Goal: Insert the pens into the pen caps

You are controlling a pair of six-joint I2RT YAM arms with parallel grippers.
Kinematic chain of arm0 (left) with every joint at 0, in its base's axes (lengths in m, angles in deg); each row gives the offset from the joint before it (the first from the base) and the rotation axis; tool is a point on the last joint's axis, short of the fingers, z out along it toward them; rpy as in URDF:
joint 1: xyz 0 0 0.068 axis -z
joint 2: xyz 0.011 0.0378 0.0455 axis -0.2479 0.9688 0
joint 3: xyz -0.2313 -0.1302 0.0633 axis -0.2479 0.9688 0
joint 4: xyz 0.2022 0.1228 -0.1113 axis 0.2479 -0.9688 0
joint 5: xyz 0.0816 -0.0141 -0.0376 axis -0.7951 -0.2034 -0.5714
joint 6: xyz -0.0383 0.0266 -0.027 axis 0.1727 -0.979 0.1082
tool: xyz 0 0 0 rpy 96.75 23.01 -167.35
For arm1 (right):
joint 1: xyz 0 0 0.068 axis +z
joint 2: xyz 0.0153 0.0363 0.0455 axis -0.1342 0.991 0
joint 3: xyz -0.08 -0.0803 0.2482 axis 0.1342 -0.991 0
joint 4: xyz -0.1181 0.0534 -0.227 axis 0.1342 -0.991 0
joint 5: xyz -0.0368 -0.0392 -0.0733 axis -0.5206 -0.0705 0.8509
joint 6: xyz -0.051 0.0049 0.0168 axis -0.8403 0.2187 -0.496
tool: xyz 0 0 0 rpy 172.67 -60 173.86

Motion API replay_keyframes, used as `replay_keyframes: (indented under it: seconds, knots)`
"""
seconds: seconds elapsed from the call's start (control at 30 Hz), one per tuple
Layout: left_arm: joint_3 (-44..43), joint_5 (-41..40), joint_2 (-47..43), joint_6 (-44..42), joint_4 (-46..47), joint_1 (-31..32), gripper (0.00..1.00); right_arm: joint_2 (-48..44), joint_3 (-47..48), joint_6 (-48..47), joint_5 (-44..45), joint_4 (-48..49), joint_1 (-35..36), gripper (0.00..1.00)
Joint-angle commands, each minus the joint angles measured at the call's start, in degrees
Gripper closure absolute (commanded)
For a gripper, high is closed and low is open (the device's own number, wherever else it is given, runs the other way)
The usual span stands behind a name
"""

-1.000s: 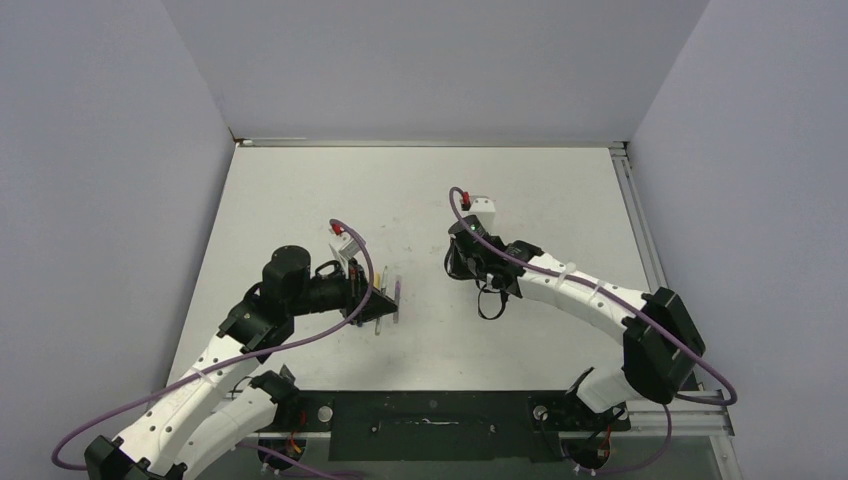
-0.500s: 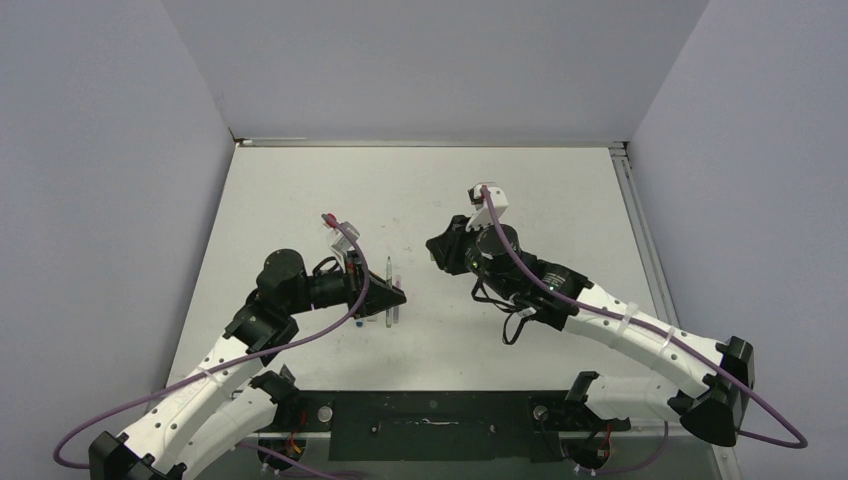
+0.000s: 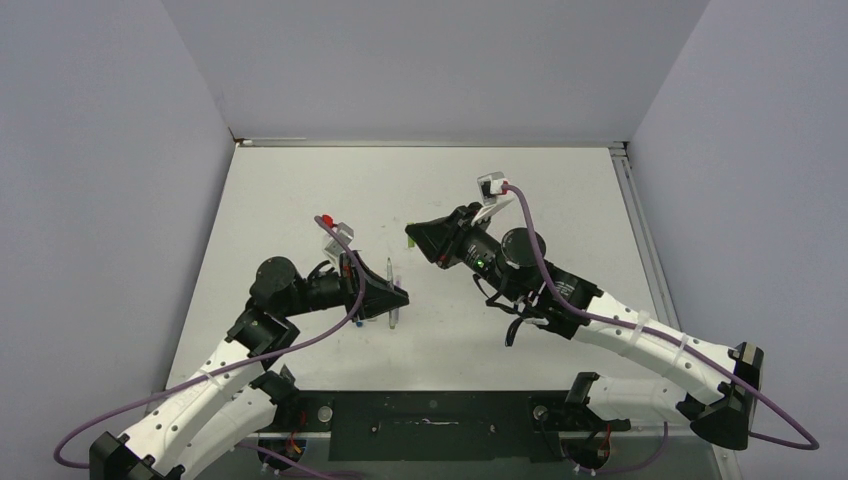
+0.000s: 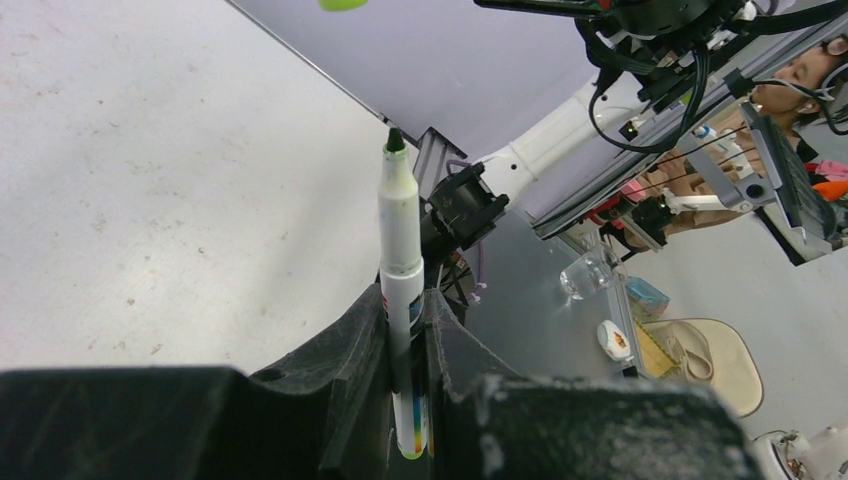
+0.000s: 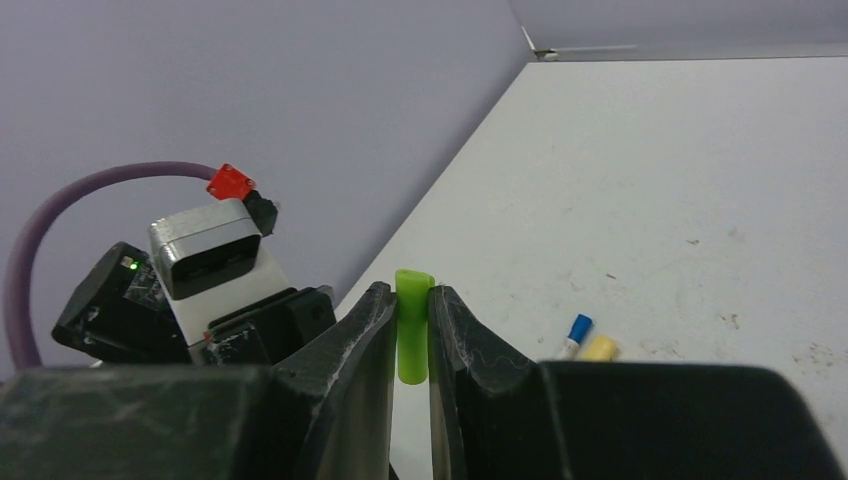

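1. Top external view shows you the white table (image 3: 300, 200) filling the middle of the frame, with pale walls on three sides.
2. Your left arm (image 3: 200, 385) rises from the lower left and reaches toward the centre. Your right arm (image 3: 640, 335) sweeps in from the lower right. Their tips face each other near the middle of the table, close but apart.
3. The left jaws are narrow and clamped on the grey-green pen (image 4: 400, 240). In the left wrist view they pinch its lower barrel at the bottom centre of the frame.
4. The right jaws are narrow and clamped on the green cap (image 5: 413, 325). In the right wrist view it sits between them at the centre, its upper end poking out above them.
5. That pen stands nearly upright in the left wrist view, its dark tip bare at the top. The white barrel is clear of the table.
6. The green cap also shows at the top edge of the left wrist view, up and left of the pen tip, not touching it.
7. A blue-tipped end (image 5: 577, 330) and a yellow piece (image 5: 600, 348) lie side by side on the table at the lower right of the right wrist view. You cannot tell from here whether each is a pen or a cap.
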Motion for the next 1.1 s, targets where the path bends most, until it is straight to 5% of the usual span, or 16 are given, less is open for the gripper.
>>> replay_keyframes:
  seconds: [0.0, 1.07]
  knots:
    - [0.71, 2.71, -0.31, 2.63, 8.05, 0.68, 1.00, -0.70, -0.71, 1.15, -2.59, 9.75, 1.66, 0.95]
    - [1.52, 5.06, -0.89, 6.23, 12.53, 2.10, 1.00, -0.84, -0.63, -2.67, 2.13, 9.80, 8.21, 0.95]
